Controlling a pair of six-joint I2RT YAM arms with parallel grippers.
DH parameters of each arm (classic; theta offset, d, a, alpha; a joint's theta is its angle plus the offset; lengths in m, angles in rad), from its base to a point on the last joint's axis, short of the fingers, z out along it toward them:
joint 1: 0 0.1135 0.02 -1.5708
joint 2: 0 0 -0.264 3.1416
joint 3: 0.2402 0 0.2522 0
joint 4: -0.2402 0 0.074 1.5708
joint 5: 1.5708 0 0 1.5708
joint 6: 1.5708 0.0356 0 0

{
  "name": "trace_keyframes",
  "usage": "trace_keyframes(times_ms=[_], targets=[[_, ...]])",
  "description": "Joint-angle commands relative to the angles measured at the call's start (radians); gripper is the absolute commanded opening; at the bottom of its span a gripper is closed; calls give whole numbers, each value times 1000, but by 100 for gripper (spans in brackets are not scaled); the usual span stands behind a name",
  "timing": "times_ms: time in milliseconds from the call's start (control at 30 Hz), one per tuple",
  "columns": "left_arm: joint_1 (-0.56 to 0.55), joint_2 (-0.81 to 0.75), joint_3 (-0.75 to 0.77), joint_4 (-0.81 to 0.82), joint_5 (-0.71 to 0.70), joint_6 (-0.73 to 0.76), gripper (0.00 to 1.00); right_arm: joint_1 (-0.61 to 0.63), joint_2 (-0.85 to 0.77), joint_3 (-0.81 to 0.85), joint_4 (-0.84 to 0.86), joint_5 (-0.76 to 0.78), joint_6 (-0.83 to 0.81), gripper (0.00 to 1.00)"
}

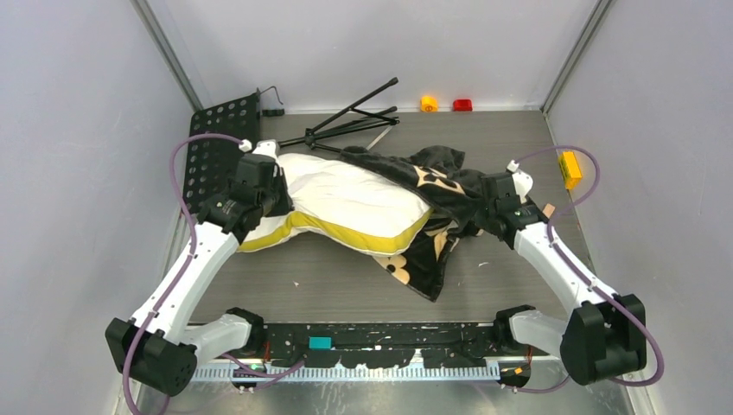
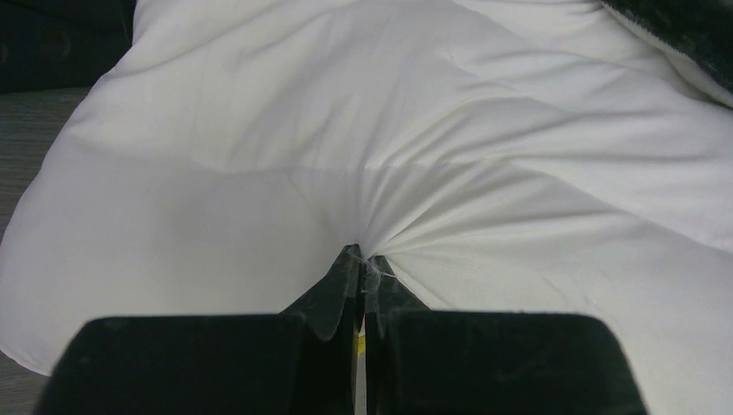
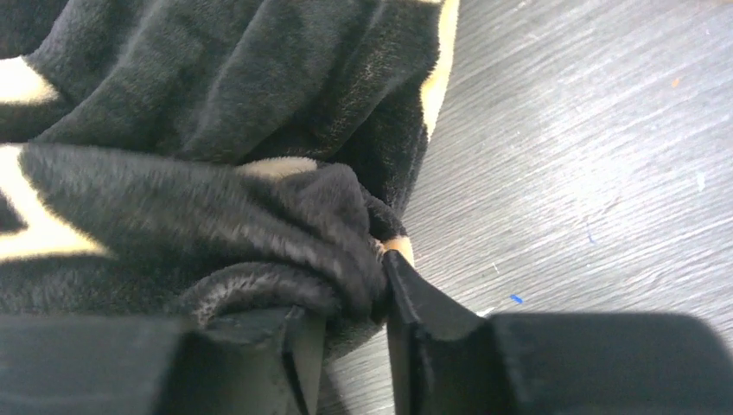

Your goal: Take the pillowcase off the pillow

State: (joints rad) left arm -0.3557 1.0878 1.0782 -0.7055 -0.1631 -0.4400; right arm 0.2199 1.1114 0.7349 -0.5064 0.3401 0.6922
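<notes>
The cream-white pillow (image 1: 346, 201) with a yellow edge lies mid-table, mostly bare. The black plush pillowcase (image 1: 436, 186) with pale-yellow flowers covers only its right end and spills toward the front. My left gripper (image 1: 275, 192) is at the pillow's left end, shut on a pinch of its white fabric (image 2: 380, 233), which puckers at the fingertips (image 2: 346, 268). My right gripper (image 1: 481, 216) is at the pillowcase's right side, shut on a thick fold of the black plush (image 3: 285, 233) well above the table.
A black perforated metal plate (image 1: 216, 138) lies at the back left. A folded black tripod stand (image 1: 354, 121) lies behind the pillow. Small yellow (image 1: 429, 103) and red (image 1: 462, 105) blocks sit by the back wall, a yellow block (image 1: 569, 168) at right.
</notes>
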Motion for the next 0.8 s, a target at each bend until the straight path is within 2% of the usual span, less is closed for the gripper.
trace_keyframes(times_ms=[0,33,67,100,133,200,333,500,633,767], targets=[[22,-21,-13,41,68,45,9,-13,39,114,-57,-135,-109,52],[21,-13,-5,20,111,65,24,-12,29,116,-55,-178,-124,65],[19,-4,8,-9,131,80,50,-11,13,112,-47,-218,-140,73],[11,1,26,-42,120,82,69,-11,-11,106,-39,-245,-149,78],[-11,-2,45,-64,91,83,83,-11,-36,104,-36,-264,-156,83],[-74,-21,57,-77,21,96,99,-10,-80,114,-36,-297,-167,87],[-262,-13,99,-86,-89,105,100,-9,-115,156,-34,-431,-192,88],[-465,109,156,-51,-144,75,100,10,-47,211,-2,-529,-212,89],[-596,263,215,-6,-156,67,100,69,53,268,2,-521,-245,89],[-686,400,287,32,-152,53,100,139,154,313,1,-419,-260,89]])
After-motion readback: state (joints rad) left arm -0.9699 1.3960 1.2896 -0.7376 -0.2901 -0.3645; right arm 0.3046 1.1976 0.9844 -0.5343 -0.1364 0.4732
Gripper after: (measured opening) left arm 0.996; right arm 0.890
